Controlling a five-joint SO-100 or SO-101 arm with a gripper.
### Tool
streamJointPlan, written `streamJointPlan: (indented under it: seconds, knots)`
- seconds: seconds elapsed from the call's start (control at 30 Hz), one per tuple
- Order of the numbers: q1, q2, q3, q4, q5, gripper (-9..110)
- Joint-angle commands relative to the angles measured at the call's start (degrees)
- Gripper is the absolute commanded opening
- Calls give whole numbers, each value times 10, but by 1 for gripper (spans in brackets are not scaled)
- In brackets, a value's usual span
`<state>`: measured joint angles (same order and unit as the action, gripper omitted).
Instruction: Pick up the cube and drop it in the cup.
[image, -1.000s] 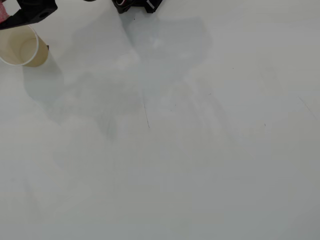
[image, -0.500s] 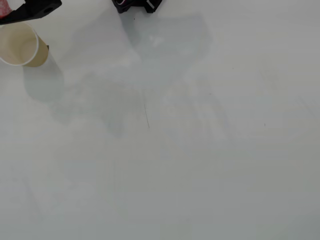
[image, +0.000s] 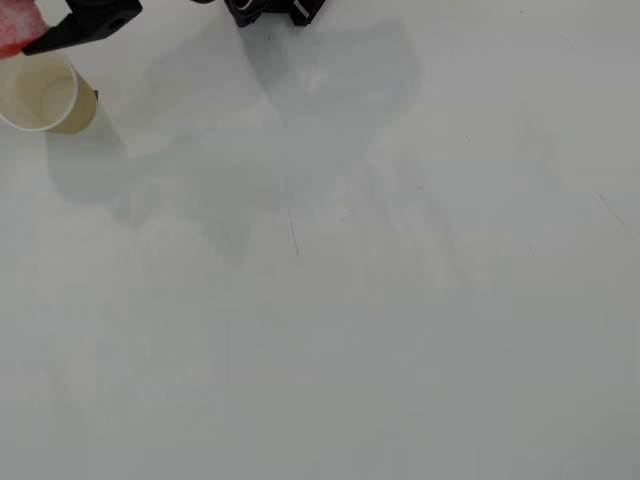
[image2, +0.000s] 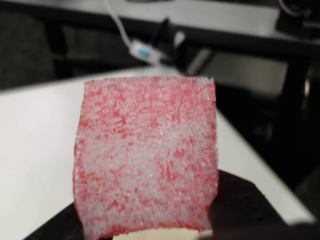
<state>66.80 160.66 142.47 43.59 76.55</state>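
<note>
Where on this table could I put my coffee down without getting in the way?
Nearly anywhere: in the overhead view the table is bare across the middle, right and bottom. Only the top-left corner is crowded, where the cup stands with the gripper holding the cube above it, and the arm's base sits at the top edge.

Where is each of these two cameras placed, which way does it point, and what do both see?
Overhead view: fixed above, facing down on the white table; black gripper and arm base at the top edge, cream paper cup top left.
Wrist view: rides on the gripper, facing outward across the table edge; dark gripper parts show at the bottom.
Shared: the speckled red-pink foam cube, held beside the cup's rim.
</note>
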Motion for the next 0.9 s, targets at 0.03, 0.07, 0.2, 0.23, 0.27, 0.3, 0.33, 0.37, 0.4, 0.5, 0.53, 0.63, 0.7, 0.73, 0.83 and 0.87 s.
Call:
streamJointPlan:
  seconds: [0.03, 0.07, 0.2, 0.23, 0.27, 0.3, 0.33, 0.37, 0.4, 0.5, 0.53, 0.63, 0.7, 0.73, 0.83, 0.87]
  knots:
    - [9, 5, -4, 7, -10, 0]
    - [10, 5, -2, 7, -11, 0]
    - [14, 5, 11, 11, -13, 0]
    - [15, 5, 11, 13, -14, 0]
    - [15, 5, 12, 14, -14, 0]
    - [15, 5, 13, 14, -15, 0]
    - [16, 5, 14, 14, -16, 0]
    - [16, 5, 14, 14, -16, 0]
    - [16, 5, 15, 14, -16, 0]
    - [16, 6, 17, 19, -17, 0]
    - [17, 7, 18, 21, -17, 0]
    - [17, 11, 22, 31, -18, 0]
    - [17, 11, 23, 31, -18, 0]
    - [15, 11, 22, 29, -18, 0]
    - [9, 11, 18, 26, -19, 0]
    - [7, 10, 18, 25, -19, 0]
